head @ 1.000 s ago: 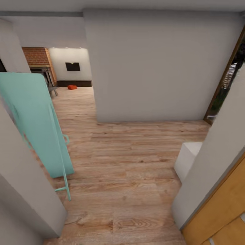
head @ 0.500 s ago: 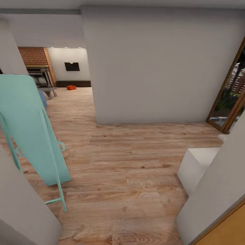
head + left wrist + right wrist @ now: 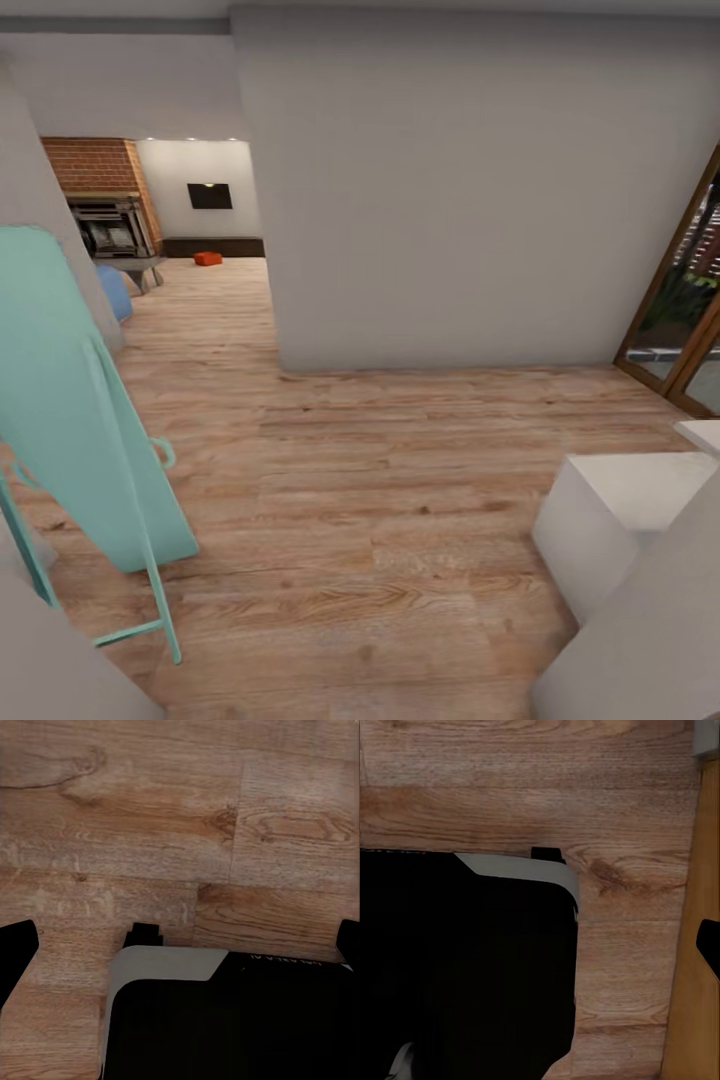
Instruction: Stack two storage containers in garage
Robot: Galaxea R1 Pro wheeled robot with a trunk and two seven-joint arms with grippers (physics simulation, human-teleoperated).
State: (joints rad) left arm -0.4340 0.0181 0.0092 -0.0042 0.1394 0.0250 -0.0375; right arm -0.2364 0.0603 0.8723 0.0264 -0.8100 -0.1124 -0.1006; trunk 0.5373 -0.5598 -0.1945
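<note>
A hallway of wood floor (image 3: 380,480) is seen from the head view, with one orange-red container (image 3: 208,258) small in the upper left of the frame, on the floor of the far living room below a dark wall TV (image 3: 209,196). The second container cannot be made out.

A collision is judged the main risk on the way there. A tilted teal board (image 3: 70,400) on thin legs stands at the left edge and a white block (image 3: 610,510) at the lower right, so a wide swing of the base could clip either. The grey wall (image 3: 450,200) corner could also be caught if the turn is cut short.

The wrist views show planks and the robot's dark base (image 3: 225,1020) from above, which the head view lacks; the right wrist view also shows a yellow-wood panel (image 3: 690,945). Dark finger tips sit wide apart at the edges of the left wrist frame, so that claw is judged spread and empty. The right claw's state cannot be told.
</note>
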